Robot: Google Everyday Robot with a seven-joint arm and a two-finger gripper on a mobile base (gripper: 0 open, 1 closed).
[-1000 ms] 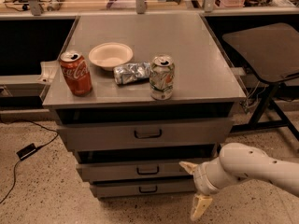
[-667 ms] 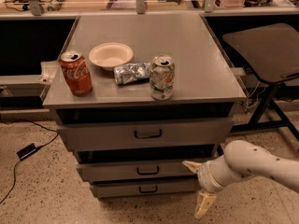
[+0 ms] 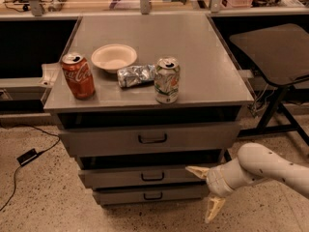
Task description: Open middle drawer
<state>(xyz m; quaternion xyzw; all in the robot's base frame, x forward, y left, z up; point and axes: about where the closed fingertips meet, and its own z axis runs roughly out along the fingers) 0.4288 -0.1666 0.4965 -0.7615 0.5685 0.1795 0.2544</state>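
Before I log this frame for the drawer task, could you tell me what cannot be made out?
Camera view:
- Inside the middle drawer: hidden by its front and the shadowed gap above.
- Its right end: covered by the open gripper, low right.
- Whether the gripper touches it: cannot tell from one view.
- The arm beyond the forearm: cut off by the right edge.

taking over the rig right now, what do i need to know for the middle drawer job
Two-finger gripper: open, holding nothing, low off the right end of the drawer fronts, clear of every handle.
Wide, shallow grey metal middle drawer: looks shut; its small dark loop handle is untouched, to the gripper's left in the camera view.
Done: approach only.
Left: reach the loop handle, grip it, pull the drawer out.
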